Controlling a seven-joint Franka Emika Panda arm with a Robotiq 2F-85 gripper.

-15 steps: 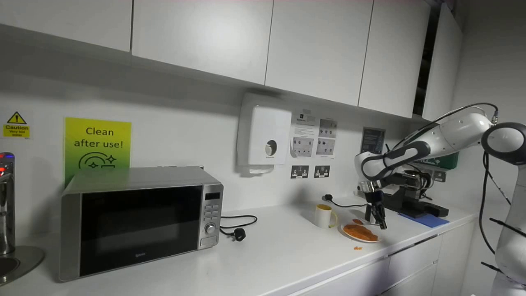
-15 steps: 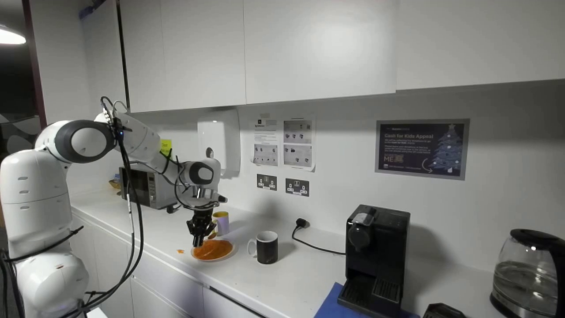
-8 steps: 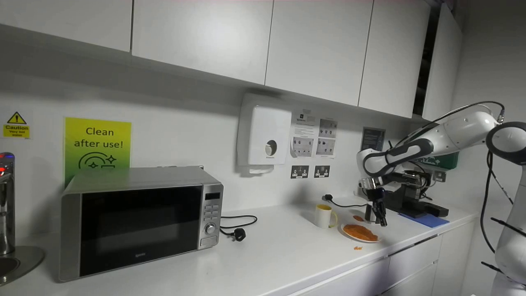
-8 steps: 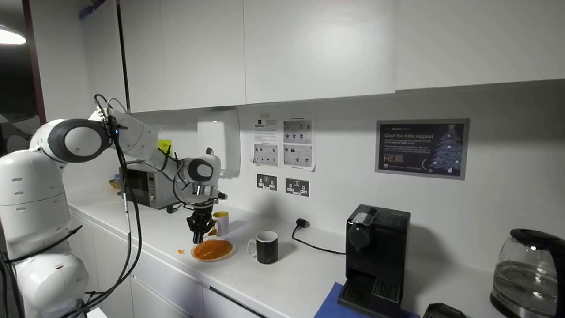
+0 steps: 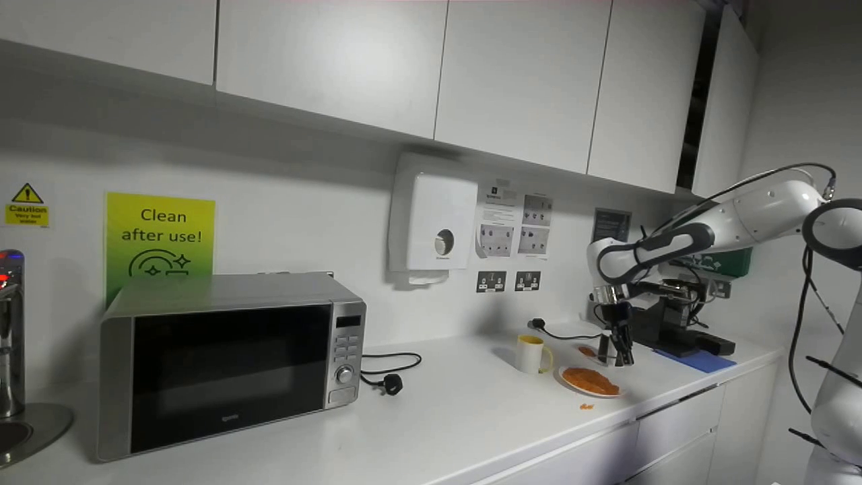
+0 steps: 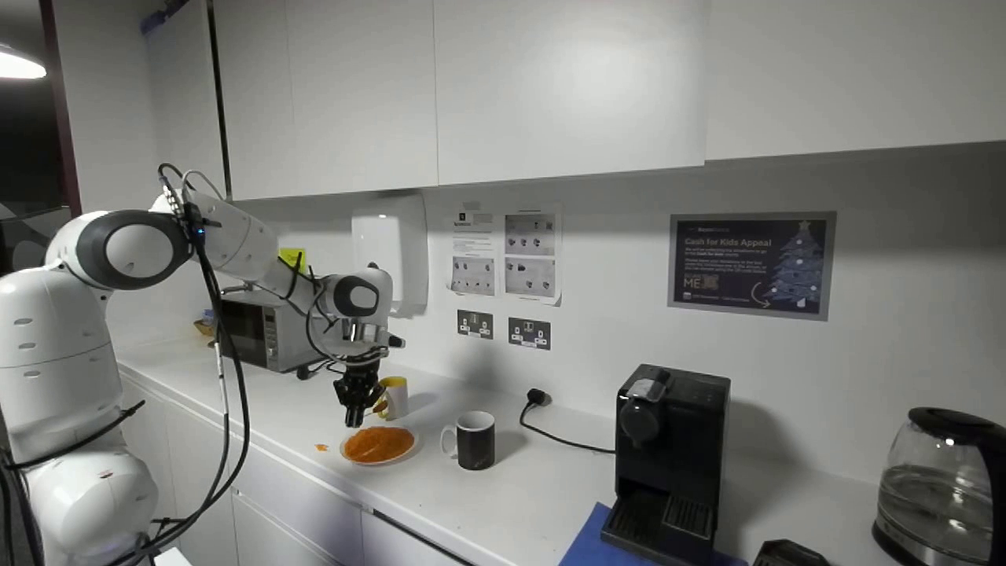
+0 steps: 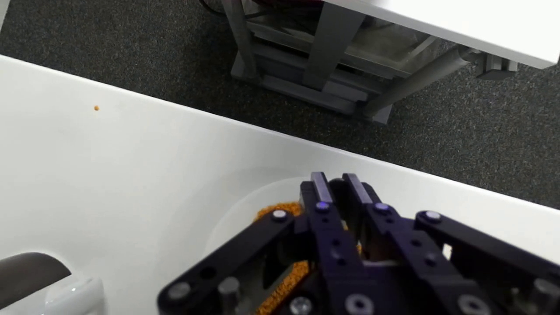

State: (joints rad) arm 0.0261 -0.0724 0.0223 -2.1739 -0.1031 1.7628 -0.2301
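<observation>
White plate rim [image 7: 234, 221]; spoon [image 5: 587, 351] in hand [image 7: 337, 182], gap between.

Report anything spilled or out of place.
Orange bits lie on the counter beside the plate, matching its orange heap, so they look spilled. One upper cabinet door seems ajar, with a dark gap beside it.

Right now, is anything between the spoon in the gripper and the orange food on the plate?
Nothing visible. In both exterior views the spoon, held by the gripper, hangs above the orange food with air between. The black mug and yellow-handled white mug stand beside the plate.
</observation>
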